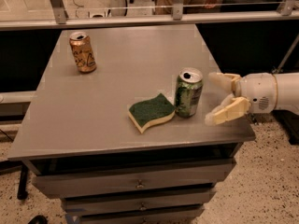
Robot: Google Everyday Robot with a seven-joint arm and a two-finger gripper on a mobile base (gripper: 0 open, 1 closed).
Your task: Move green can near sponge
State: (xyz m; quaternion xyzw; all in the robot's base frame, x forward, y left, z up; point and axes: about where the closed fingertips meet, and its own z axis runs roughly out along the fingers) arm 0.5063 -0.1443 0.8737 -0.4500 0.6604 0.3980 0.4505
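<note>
The green can [188, 93] stands upright on the grey table [121, 78], its silver top showing. It stands right next to the sponge [151, 112], which lies flat to its left with the dark green side up and pale yellow foam below. My gripper [213, 99] is just right of the can, a small gap away from it. Its pale fingers [226, 111] are spread open and hold nothing.
An orange-gold can [82, 52] stands upright at the table's far left. The table's right edge is under my gripper. Drawers sit below the front edge. A glass rail [140, 20] runs along the back.
</note>
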